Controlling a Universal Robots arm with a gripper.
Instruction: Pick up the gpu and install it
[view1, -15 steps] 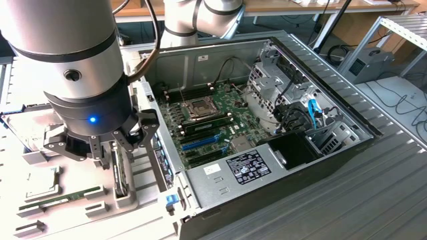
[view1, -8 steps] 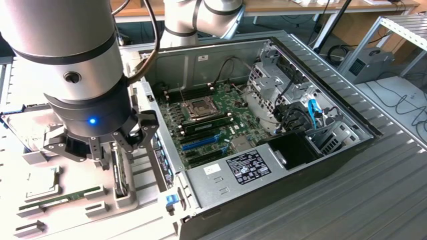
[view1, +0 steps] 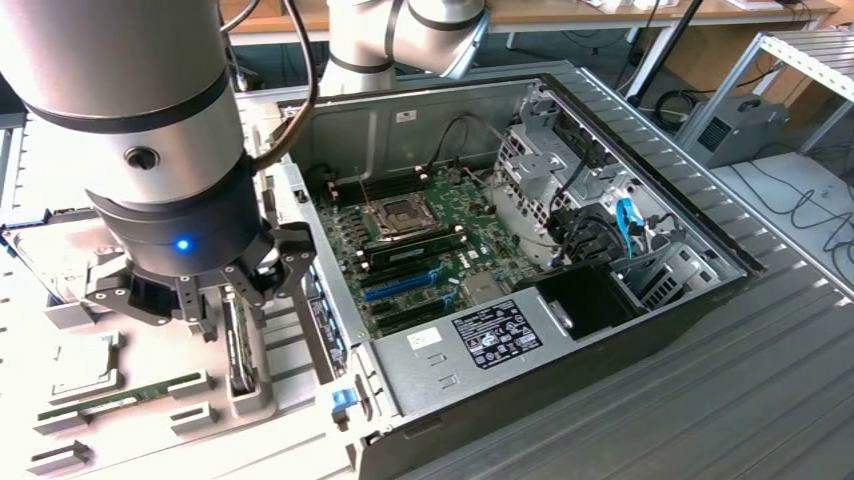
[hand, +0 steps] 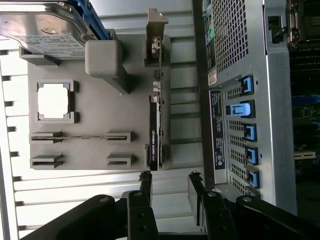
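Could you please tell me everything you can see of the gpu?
The gpu is a slim dark card seen edge-on, standing on its long edge in a slot of the grey parts tray beside the computer case. Its black edge bears a small label. The open gripper hangs near one end, seemingly apart from it.

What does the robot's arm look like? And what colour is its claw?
The arm is a fat, shiny silver tube with black rings at its joints. Near the end it turns black, with a little blue light glowing on it. A black cable runs alongside. The claw is black, with two thin jointed fingers pinned by round bolts.
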